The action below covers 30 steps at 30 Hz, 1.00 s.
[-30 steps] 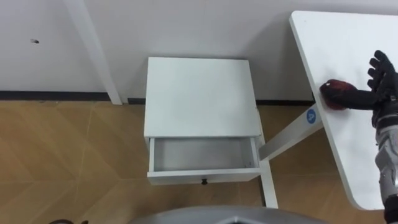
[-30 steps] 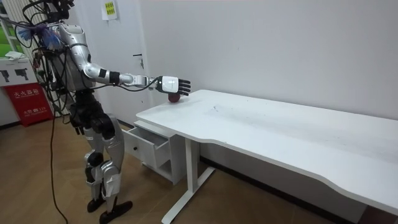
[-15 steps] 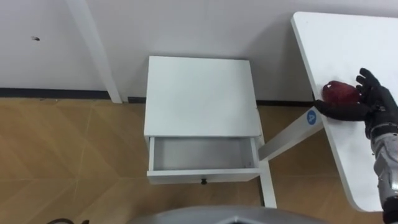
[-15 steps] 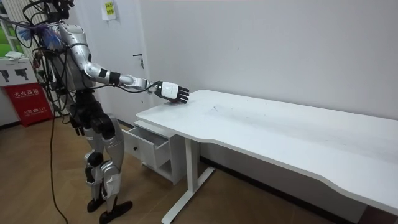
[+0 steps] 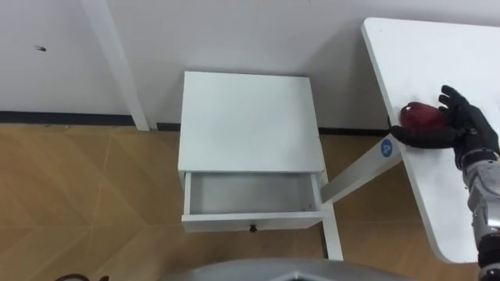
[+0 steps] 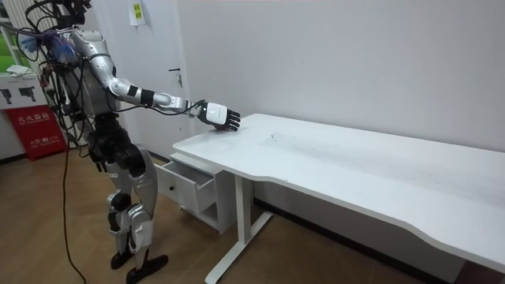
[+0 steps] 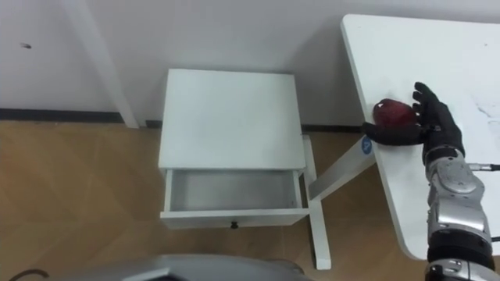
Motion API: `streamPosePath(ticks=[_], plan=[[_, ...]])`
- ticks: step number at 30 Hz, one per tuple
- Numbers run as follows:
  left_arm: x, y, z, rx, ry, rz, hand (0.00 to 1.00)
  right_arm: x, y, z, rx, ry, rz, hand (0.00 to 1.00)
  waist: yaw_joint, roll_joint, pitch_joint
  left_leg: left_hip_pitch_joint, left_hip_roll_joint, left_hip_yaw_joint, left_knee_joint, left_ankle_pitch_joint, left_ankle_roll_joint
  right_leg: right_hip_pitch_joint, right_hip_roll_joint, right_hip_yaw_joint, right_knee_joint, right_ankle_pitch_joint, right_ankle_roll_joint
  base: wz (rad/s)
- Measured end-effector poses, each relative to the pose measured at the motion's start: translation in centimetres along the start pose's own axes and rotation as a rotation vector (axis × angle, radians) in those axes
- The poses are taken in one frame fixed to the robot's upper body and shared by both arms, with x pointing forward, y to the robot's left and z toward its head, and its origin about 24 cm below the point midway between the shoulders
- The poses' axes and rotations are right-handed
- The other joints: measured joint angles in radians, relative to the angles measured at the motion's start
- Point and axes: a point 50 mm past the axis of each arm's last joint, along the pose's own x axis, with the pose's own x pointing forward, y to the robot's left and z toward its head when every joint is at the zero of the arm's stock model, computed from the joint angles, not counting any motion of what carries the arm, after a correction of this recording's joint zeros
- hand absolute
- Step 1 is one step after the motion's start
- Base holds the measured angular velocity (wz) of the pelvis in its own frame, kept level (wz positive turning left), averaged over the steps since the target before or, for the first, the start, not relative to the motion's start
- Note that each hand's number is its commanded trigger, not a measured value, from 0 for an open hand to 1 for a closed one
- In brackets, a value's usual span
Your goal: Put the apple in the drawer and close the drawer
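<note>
A dark red apple (image 5: 420, 117) lies near the corner of the white table (image 5: 437, 55), at the right of the eye views. My right hand (image 5: 462, 125) reaches over it from the right, its thumb along the apple's near side and its fingers open beside it. The room view has me standing beside the table's end with that arm stretched out to the corner and the right hand (image 6: 221, 117) there. Below and to the left stands a white nightstand (image 5: 248, 121) with its drawer (image 5: 250, 195) pulled open and nothing inside.
A slanted white table leg (image 5: 355, 176) runs between the nightstand and the table. A white post (image 5: 117, 62) leans by the wall at the left. Wooden floor surrounds the nightstand. A red box (image 6: 35, 130) stands behind me.
My right hand has come down from lying over the apple and is open beside it at the table's corner. The eye views have shifted slightly; the drawer is unchanged.
</note>
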Motion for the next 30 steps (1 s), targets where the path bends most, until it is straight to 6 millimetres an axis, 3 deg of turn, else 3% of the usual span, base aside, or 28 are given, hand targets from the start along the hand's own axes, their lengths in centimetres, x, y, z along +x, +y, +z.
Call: streamPosePath(ticks=[5, 24, 30], plan=[[0.0, -0.1, -0.1, 0.002, 0.004, -0.02, 0.0, 0.1, -0.9, 0.2, -0.083, 0.006, -0.024, 1.0, 0.001, 0.003, -0.0008, -0.004, 0.001, -0.005, 0.005, 0.0, 0.0, 0.0, 0.001, -0.006, 0.0, 0.001, -0.001, 0.02], [0.0, -0.2, -0.2, 0.003, 0.005, -0.054, 0.0, 0.2, -0.9, 1.0, -0.231, -0.008, -0.022, 1.0, 0.009, 0.0, -0.0075, -0.016, 0.001, -0.017, 0.007, 0.0, 0.0, -0.005, 0.005, -0.023, 0.0, 0.001, -0.001, 0.01], [0.1, 0.0, 0.4, 0.002, -0.011, -0.041, 0.0, 0.2, 0.4, 3.2, -0.266, -0.101, 0.022, 1.0, 0.015, 0.008, -0.0027, -0.022, 0.001, -0.016, 0.009, 0.0, 0.0, -0.011, -0.001, -0.023, 0.0, 0.001, -0.001, 0.0]])
